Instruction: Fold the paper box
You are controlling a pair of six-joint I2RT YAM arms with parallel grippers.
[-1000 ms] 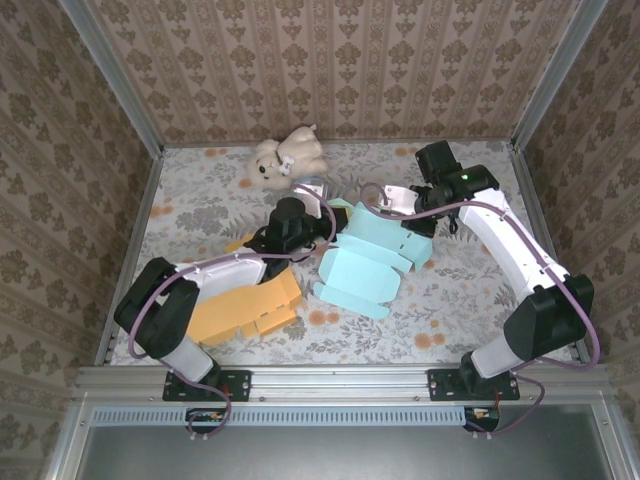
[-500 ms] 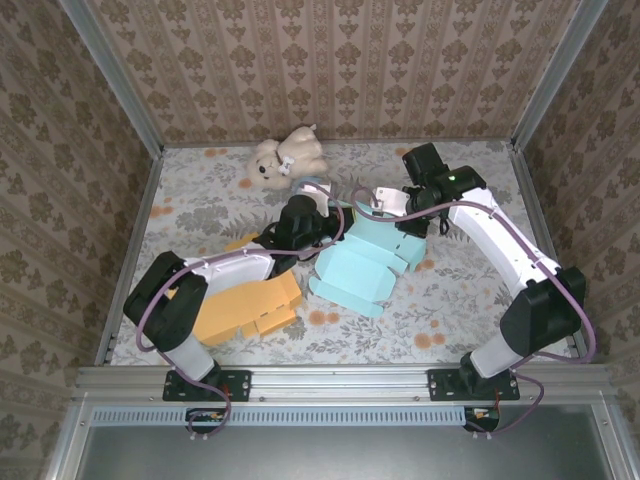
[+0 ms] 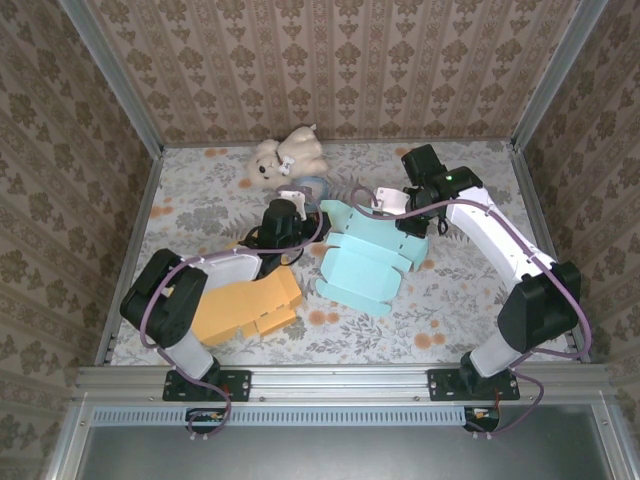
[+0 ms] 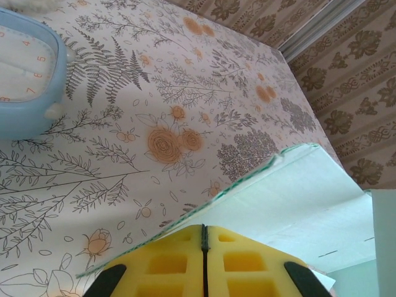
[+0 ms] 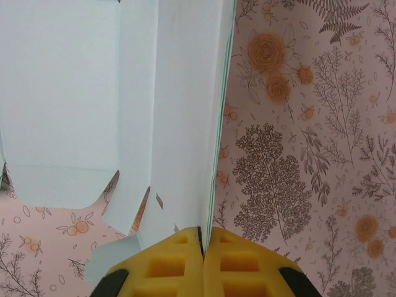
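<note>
Bright even light; foreground perhaps soft

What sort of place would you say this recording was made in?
Probably a robot test cell dressed to look homely: wallpaper panels set in an aluminium frame wall in a floral-covered table, with props like a teddy bear and a paper box.
</note>
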